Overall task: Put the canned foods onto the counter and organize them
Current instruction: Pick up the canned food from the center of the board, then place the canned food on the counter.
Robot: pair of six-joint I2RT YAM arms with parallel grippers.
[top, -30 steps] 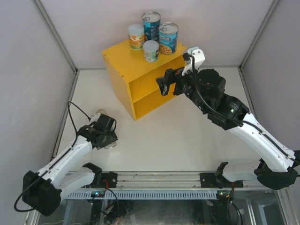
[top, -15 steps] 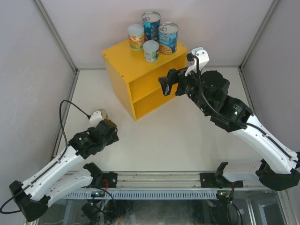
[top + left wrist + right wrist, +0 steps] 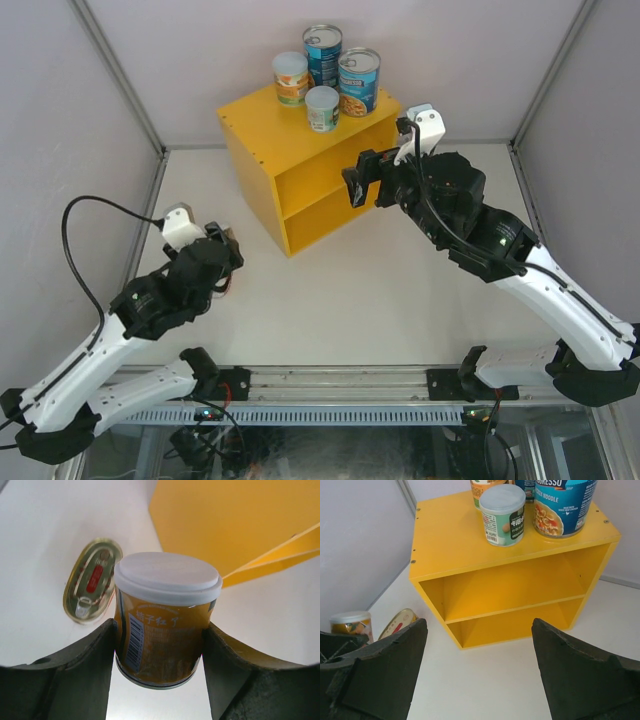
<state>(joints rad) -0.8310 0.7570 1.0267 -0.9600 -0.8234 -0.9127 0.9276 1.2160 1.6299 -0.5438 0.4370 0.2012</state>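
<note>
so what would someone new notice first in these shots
The bright yellow box-shaped shelf unit at the back of the white table, with two tall blue-labelled cans and two small pale-lidded cans clustered on its top. Nearer, the left tool is shut on a small orange-labelled can with a white lid, a flat oval gold tin lying on the table beside it. The right tool hangs open and empty facing the unit.

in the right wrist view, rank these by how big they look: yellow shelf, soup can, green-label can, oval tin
1. yellow shelf
2. soup can, though cut off by the frame's top edge
3. green-label can
4. oval tin, partly hidden, so its real size is unsure
</note>
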